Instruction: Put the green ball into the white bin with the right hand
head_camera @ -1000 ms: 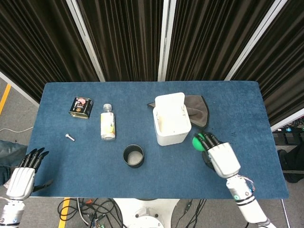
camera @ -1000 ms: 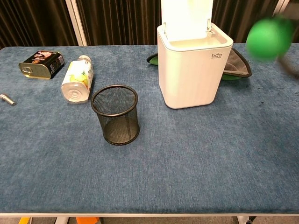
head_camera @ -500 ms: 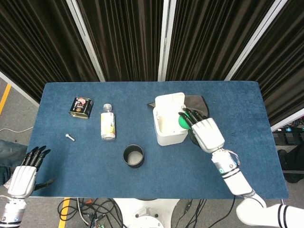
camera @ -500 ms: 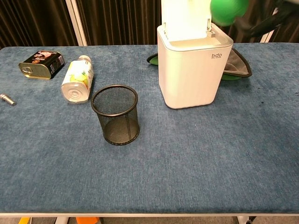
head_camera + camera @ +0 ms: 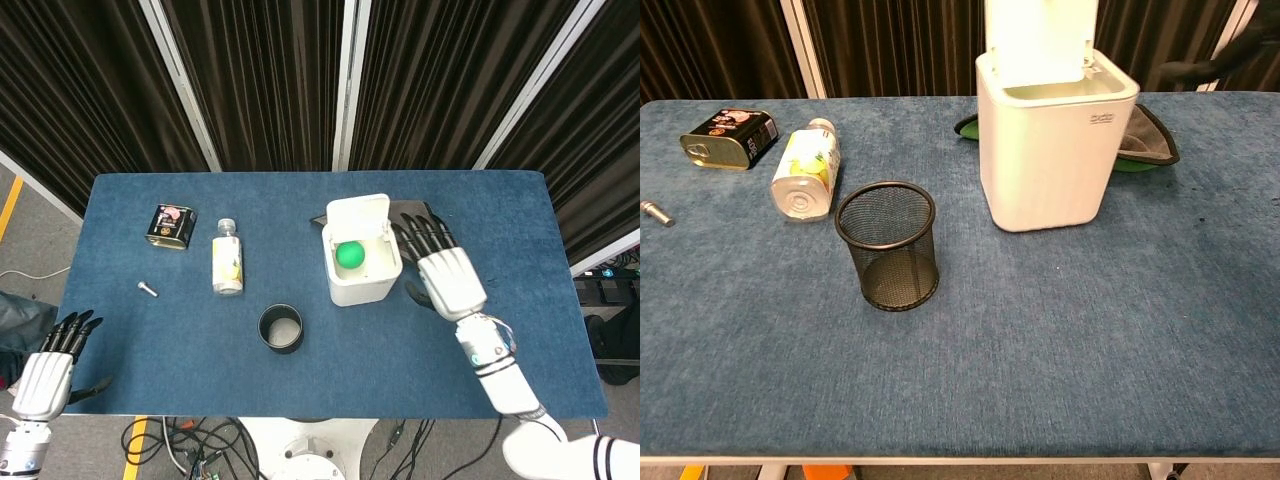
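Note:
The green ball (image 5: 349,254) lies inside the white bin (image 5: 368,288), whose lid stands open at the back. In the chest view the bin (image 5: 1055,160) hides the ball. My right hand (image 5: 445,270) hovers just right of the bin with its fingers spread and nothing in it; only dark fingertips (image 5: 1200,68) show at the chest view's top right. My left hand (image 5: 47,372) hangs off the table's front left corner, fingers apart and empty.
A black mesh cup (image 5: 281,328) stands in front of the bin. A plastic bottle (image 5: 227,258), a dark tin (image 5: 171,225) and a small bolt (image 5: 148,289) lie to the left. A grey-green cloth (image 5: 1145,135) lies behind the bin on the right.
The right hand carried the ball up over the bin and let it go; the ball now lies inside. The hand has drawn back to the right with fingers spread.

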`<move>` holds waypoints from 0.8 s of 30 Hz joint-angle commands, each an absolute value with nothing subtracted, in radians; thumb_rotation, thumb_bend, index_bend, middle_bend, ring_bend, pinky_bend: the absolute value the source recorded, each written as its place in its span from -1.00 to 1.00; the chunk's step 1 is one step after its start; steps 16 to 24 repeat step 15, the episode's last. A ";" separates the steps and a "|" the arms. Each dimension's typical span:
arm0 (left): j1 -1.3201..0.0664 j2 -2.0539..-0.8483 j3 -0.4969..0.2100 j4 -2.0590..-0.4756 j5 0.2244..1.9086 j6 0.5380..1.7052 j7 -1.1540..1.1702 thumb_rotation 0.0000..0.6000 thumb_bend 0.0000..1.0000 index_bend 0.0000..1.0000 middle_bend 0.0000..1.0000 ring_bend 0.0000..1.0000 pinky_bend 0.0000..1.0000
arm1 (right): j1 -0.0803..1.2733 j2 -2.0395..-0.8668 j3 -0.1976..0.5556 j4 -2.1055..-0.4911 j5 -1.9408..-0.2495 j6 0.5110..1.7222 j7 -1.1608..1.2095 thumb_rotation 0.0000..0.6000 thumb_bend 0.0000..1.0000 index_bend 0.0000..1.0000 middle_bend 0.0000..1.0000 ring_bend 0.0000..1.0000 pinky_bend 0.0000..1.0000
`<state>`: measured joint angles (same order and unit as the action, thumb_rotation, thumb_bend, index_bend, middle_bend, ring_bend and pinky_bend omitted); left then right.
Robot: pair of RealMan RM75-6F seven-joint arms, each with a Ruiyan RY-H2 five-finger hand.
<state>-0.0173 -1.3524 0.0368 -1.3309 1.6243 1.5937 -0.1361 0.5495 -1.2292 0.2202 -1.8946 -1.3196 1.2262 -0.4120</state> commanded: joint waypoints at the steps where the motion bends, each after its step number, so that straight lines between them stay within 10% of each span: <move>1: -0.016 -1.353 0.035 -1.339 1.625 1.599 -0.133 1.00 -0.88 -0.71 -0.87 -0.93 -0.71 | 0.419 -1.157 0.117 -1.911 -1.481 1.373 -0.307 1.00 -0.58 -1.00 -1.00 -1.00 -1.00; 11: -0.015 -1.354 0.035 -1.352 1.630 1.604 -0.119 1.00 -0.88 -0.71 -0.87 -0.93 -0.71 | 0.143 -1.154 -0.102 -1.698 -1.557 1.557 -0.172 1.00 -0.62 -1.00 -1.00 -1.00 -1.00; 24: -0.012 -1.354 0.031 -1.355 1.631 1.616 -0.116 1.00 -0.88 -0.71 -0.87 -0.93 -0.71 | 0.096 -1.198 -0.123 -1.624 -1.555 1.566 -0.156 1.00 -0.62 -1.00 -1.00 -1.00 -1.00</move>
